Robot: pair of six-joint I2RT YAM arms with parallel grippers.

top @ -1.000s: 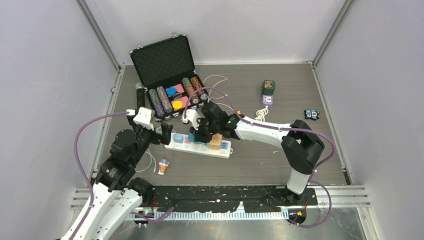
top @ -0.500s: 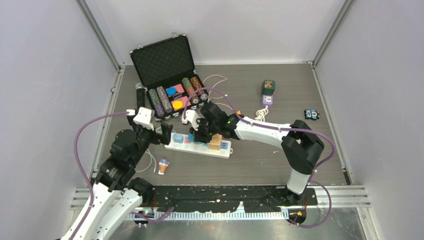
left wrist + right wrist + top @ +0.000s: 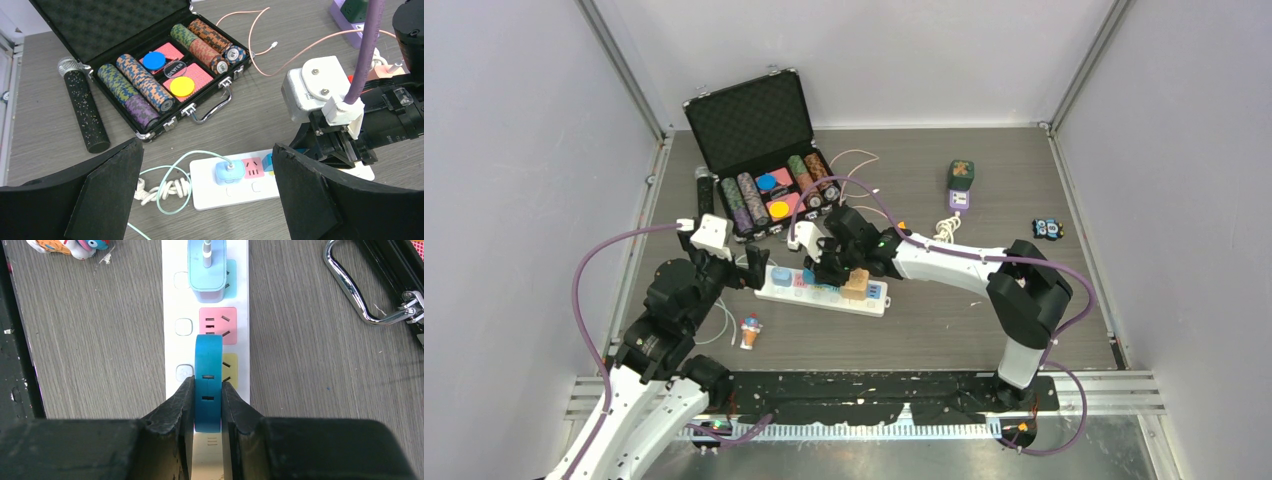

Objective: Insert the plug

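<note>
Plug (image 3: 208,365) pinched in the right jaws over the power strip (image 3: 170,300)

The right gripper (image 3: 207,388) is squeezing the blue plug between its two black fingers (image 3: 175,407), closed tight on its narrow sides. The plug is sitting over the white strip, beside the yellow socket (image 3: 230,371) and reaching up to the pink socket (image 3: 220,322). Whether its pins are seated, I cannot tell. Just beyond, a pale blue charger (image 3: 206,270) is sitting plugged into the strip's next socket, with its thin cable running off. The left gripper (image 3: 207,147) is hovering with its jaws spread wide and holding nothing, above the strip's charger end. Behind it, an open chip case (image 3: 165,85) is lying near the strip, with a microphone (image 3: 82,102) resting beside the case. A small ice-cream toy (image 3: 750,331) is lying in front of the strip.
</note>
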